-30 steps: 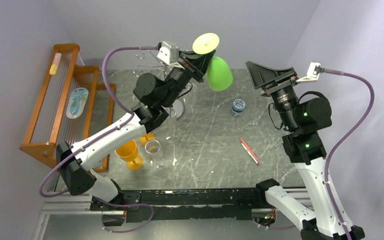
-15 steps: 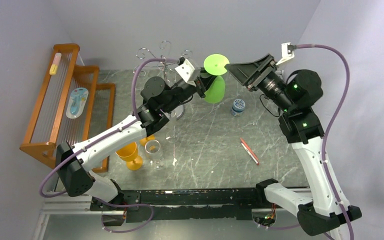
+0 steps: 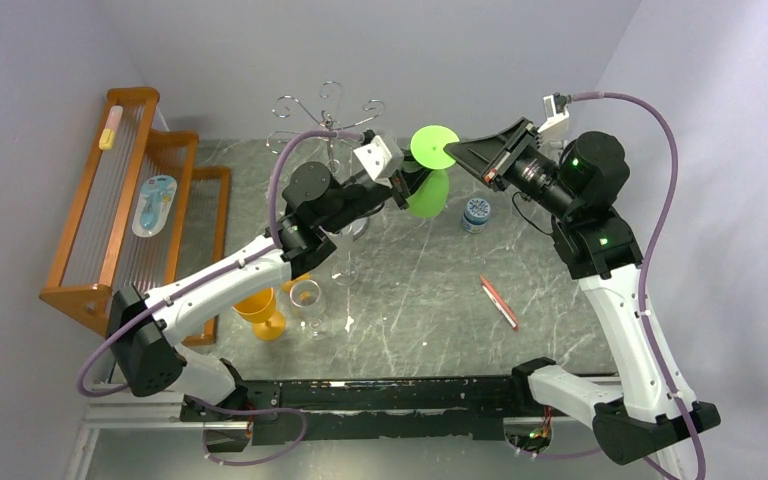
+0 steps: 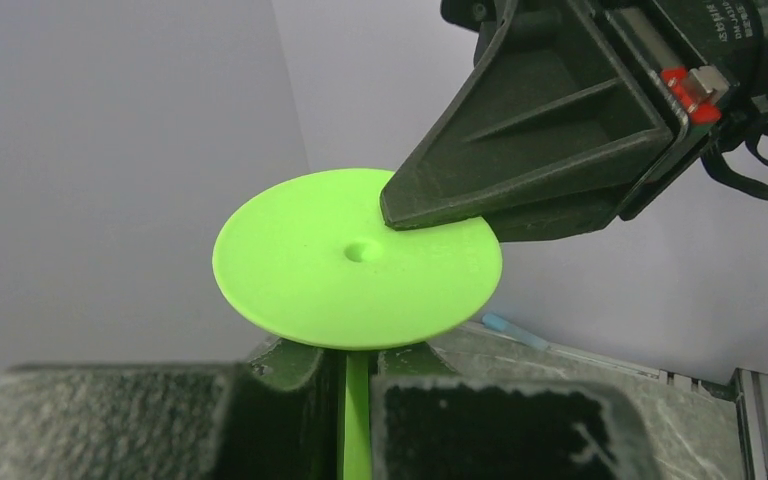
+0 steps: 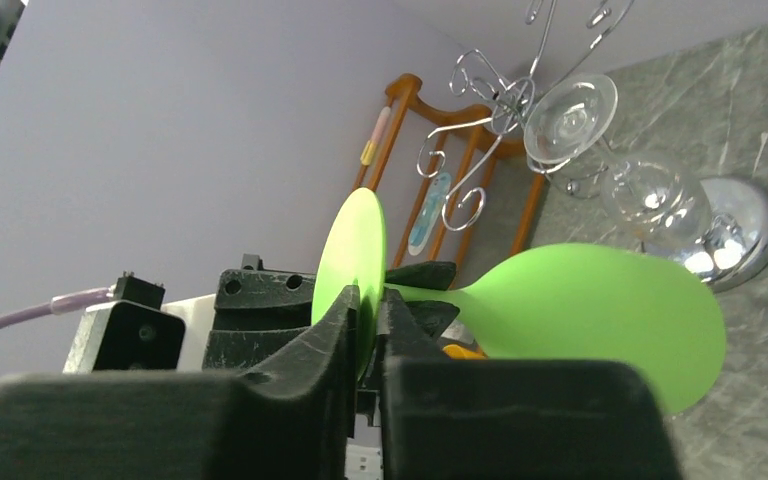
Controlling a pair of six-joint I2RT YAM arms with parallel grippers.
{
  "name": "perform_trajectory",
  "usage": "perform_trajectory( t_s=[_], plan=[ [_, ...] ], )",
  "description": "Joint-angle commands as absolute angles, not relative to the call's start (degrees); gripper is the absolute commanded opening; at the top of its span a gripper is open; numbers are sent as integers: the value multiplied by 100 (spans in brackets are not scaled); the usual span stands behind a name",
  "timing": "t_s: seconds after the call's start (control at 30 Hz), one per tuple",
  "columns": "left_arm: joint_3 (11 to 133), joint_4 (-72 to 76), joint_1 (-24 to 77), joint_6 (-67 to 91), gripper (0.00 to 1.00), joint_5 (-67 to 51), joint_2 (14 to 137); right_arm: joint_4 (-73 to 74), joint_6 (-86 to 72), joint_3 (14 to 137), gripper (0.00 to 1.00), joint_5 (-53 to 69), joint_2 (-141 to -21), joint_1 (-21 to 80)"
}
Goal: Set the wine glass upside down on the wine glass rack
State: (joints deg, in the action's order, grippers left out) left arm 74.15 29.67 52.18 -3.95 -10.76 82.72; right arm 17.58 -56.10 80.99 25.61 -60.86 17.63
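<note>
The green wine glass [image 3: 433, 146] hangs in the air over the back of the table, foot up and bowl [image 5: 600, 310] down. My left gripper [image 3: 407, 180] is shut on its stem just under the foot [image 4: 355, 260]. My right gripper [image 3: 452, 152] comes in from the right and is shut on the rim of the foot, one finger on each face [image 5: 368, 300]. The wine glass rack [image 3: 328, 110] stands just left of the glass, with curled chrome arms [image 5: 480, 110] and a shiny disc base [image 5: 750, 220]. A clear glass [image 5: 570, 115] hangs upside down from it.
An orange-brown wooden rack [image 3: 110, 220] stands at the far left. An orange glass [image 3: 258, 308] and a clear glass [image 3: 306, 297] sit near the left arm. A blue-lidded jar [image 3: 477, 213] and a red pen [image 3: 499, 303] lie under and near the right arm.
The right arm swung left to the glass and its jaws shut on the foot's rim. The left arm brought the glass right and down, away from the rack's top.
</note>
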Motion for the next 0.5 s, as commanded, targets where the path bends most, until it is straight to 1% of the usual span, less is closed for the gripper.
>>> perform_trajectory(
  t_s=[0.0, 0.03, 0.07, 0.1, 0.2, 0.3, 0.47],
  plan=[
    [7286, 3148, 5255, -400, 5, -1407, 8133, 2114, -5765, 8282, 2, 2683, -6194, 1753],
    [7266, 3127, 5254, -355, 5, -1368, 8112, 2121, -5825, 8260, 0, 2647, -6196, 1755],
    [7251, 3097, 5252, -294, 8, -1306, 8085, 2120, -5886, 8223, 0, 2584, -6170, 1756],
    [7216, 3060, 5248, -222, 17, -1220, 8051, 2117, -5937, 8192, 0, 2490, -6150, 1753],
    [7060, 2990, 5247, -43, 48, -1063, 7874, 2152, -6093, 8194, 0, 2157, -6101, 1755],
    [6867, 2875, 5248, 258, 65, -954, 7612, 2202, -6169, 8350, 0, 1791, -6144, 1751],
    [6958, 2141, 5254, 537, 75, -496, 7168, 2105, -6108, 8489, 0, 1236, -6318, 1757]
  ],
)
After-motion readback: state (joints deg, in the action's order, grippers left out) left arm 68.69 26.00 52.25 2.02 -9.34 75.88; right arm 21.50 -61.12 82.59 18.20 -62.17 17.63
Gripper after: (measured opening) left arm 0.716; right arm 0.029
